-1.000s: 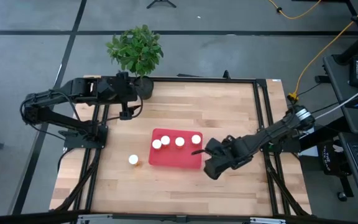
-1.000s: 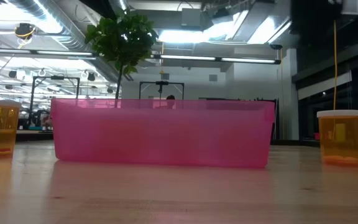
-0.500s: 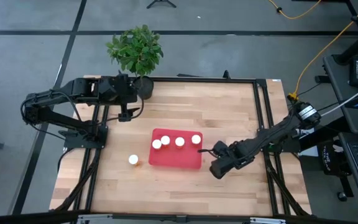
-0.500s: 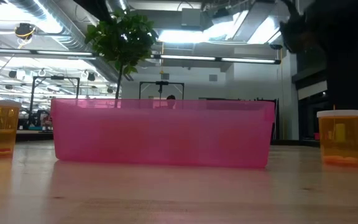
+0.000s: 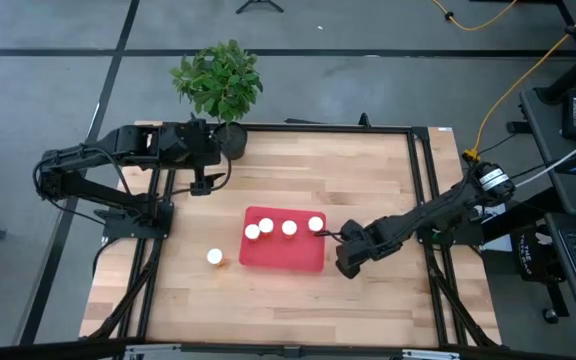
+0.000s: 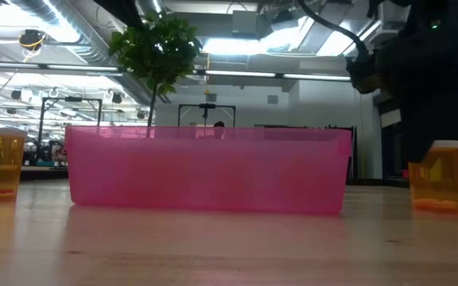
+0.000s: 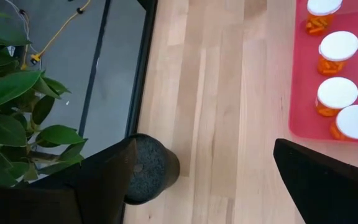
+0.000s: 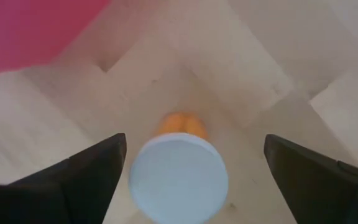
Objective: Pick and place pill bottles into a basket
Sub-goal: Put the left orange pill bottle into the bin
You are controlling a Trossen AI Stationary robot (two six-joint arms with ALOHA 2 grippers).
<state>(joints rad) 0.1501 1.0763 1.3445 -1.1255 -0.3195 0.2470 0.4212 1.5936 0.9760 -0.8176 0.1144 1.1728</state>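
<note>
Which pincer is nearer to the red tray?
The right pincer: it is just beside the red tray, over a pill bottle. The left pincer waits near the plant pot.

Pale wooden table (image 5: 368,170), translucent red basket (image 6: 205,171)

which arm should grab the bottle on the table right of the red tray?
Right. The right gripper hangs open directly over that bottle, beside the red tray. The left gripper waits at the table's far edge by the plant pot.
</note>
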